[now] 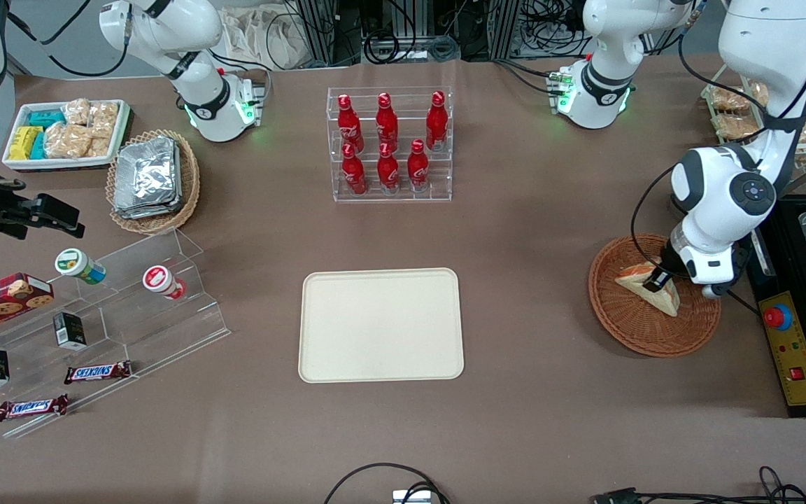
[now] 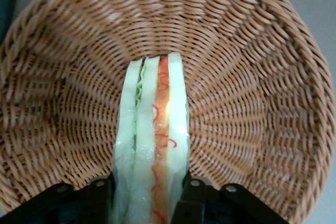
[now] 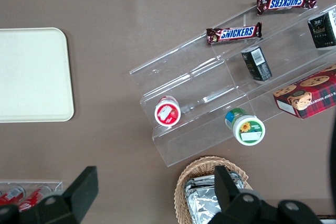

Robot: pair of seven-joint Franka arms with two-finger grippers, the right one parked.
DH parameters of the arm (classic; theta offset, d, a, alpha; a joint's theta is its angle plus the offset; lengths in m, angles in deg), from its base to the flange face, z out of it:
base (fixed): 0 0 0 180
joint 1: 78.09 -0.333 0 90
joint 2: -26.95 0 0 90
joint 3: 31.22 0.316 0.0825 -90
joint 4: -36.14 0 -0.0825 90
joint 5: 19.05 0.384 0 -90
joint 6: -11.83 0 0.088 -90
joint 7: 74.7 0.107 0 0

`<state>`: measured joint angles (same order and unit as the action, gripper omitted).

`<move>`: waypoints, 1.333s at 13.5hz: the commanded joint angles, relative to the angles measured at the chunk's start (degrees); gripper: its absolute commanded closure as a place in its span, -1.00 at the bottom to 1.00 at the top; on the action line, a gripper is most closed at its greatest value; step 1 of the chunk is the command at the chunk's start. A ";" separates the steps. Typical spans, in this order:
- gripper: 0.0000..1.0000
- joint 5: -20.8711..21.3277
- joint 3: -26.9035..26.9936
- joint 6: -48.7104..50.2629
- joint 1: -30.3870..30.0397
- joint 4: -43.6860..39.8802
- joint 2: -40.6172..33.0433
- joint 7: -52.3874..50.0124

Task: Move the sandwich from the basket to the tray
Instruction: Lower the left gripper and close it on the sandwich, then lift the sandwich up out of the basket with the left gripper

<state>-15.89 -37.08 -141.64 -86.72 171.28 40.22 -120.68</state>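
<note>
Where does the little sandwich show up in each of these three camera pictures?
Front view: the sandwich lies in the basket at the working arm's end of the table, the gripper down on it.
Left wrist view: the sandwich stands on edge, layers facing the camera, between the gripper's fingers.
Right wrist view: not in it.
Shared landmark: the woven basket, in the front and left wrist views.
</note>
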 commanded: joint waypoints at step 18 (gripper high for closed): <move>0.44 6.24 -14.79 27.50 2.65 -18.94 -6.85 15.92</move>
<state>-10.96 -50.09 -118.14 -83.89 156.85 32.03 -105.51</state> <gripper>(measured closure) 0.718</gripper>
